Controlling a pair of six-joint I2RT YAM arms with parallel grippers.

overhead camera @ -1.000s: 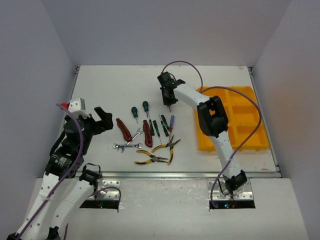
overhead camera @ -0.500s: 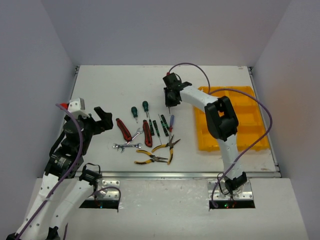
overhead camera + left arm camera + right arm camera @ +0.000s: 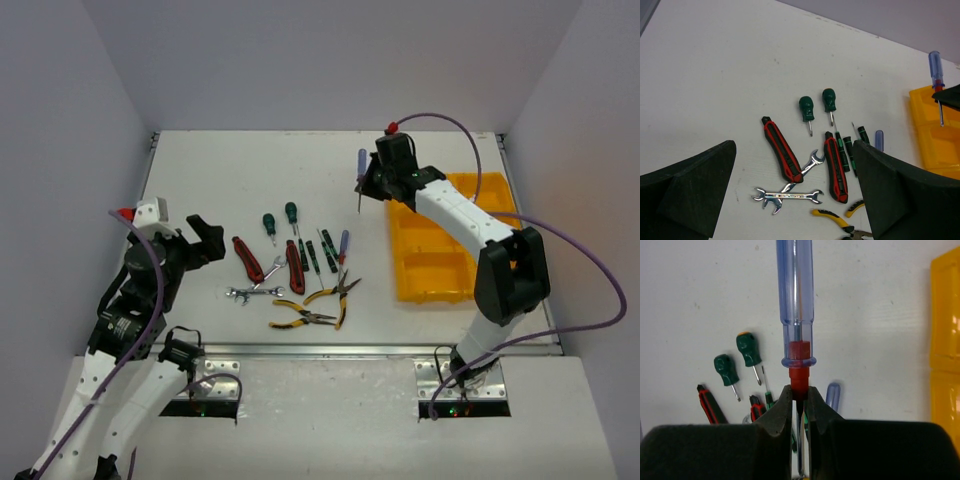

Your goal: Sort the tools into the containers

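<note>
My right gripper [image 3: 373, 186] is shut on a blue-handled screwdriver [image 3: 362, 163] just below its red collar. The screwdriver hangs in the air near the far left corner of the yellow tray [image 3: 440, 272]. In the right wrist view its clear blue handle [image 3: 796, 290] sticks up from the gripper [image 3: 799, 396]. The other tools lie in a cluster at mid-table: two green stubby screwdrivers [image 3: 268, 222], red-handled cutters [image 3: 247, 258], silver wrenches [image 3: 255, 292], yellow pliers [image 3: 300, 318] and a second blue screwdriver [image 3: 343, 243]. My left gripper [image 3: 208, 240] stands open left of the cluster, with the wrenches [image 3: 788, 194] between its fingers' line of sight.
Thin green-handled screwdrivers [image 3: 312, 255] lie between the red cutters and the blue screwdriver. The tray shows several open compartments and sits along the table's right edge [image 3: 545, 290]. White walls enclose the table on three sides.
The right arm has swung right and back, carrying the blue screwdriver from above the tool cluster to the tray's far left corner. The left arm has not moved.
</note>
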